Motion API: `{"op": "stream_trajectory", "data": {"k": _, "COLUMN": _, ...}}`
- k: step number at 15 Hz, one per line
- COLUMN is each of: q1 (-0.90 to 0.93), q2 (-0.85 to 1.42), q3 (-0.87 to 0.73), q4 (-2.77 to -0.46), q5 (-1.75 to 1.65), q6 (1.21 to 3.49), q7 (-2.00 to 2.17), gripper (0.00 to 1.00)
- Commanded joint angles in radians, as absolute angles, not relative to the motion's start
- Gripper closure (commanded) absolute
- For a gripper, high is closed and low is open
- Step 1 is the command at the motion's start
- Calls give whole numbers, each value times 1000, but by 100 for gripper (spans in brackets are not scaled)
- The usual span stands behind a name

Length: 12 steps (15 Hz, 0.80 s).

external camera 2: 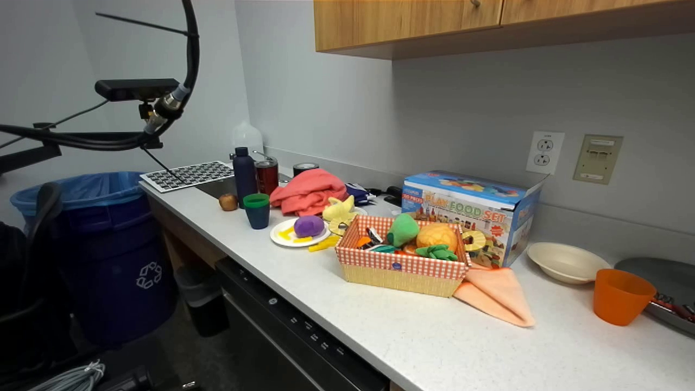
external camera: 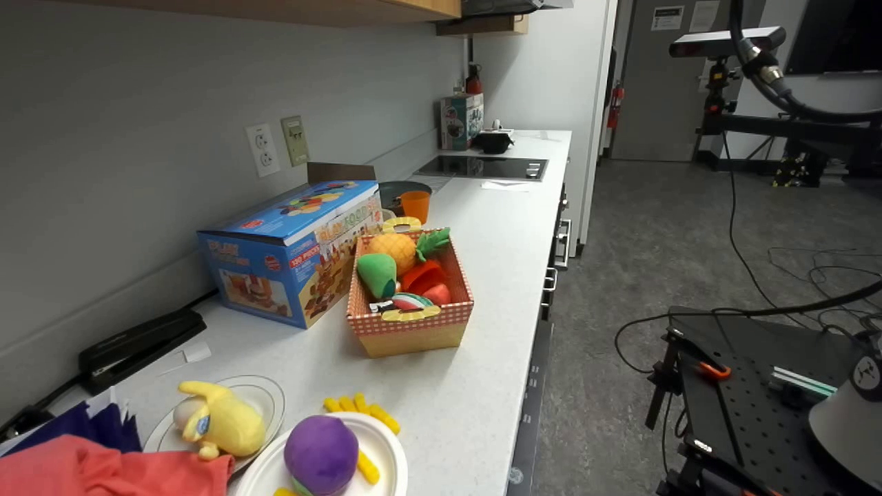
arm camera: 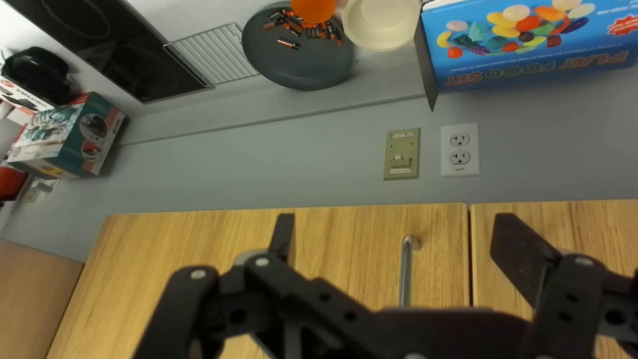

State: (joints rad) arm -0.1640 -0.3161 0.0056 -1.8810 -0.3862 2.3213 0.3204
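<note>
white counter with room between basket and front edge; pincer wide apart and empty before wooden cabinet

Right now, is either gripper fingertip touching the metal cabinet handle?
Apart: the wrist view shows wood-grain door between the metal cabinet handle and both spread fingertips of the gripper.

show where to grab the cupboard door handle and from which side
Probably by the straight length of the handle, from the front of the cupboard door, with the open gripper straddling it: the handle is slim, runs parallel to the door's edge, and curves into the door at the end in view.
</note>
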Motion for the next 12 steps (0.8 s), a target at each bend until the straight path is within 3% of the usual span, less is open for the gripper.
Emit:
{"op": "stream_trajectory", "data": {"k": 1, "q1": -164, "q2": -312, "q3": 5, "q4": -1881, "q5": -364, "q6": 2363, "q7": 350, "gripper": 0}}
{"op": "stream_trajectory", "data": {"k": 12, "q1": -212, "q2": -292, "q3": 18, "q4": -1908, "q5": -456, "q6": 2606, "q7": 399, "gripper": 0}}
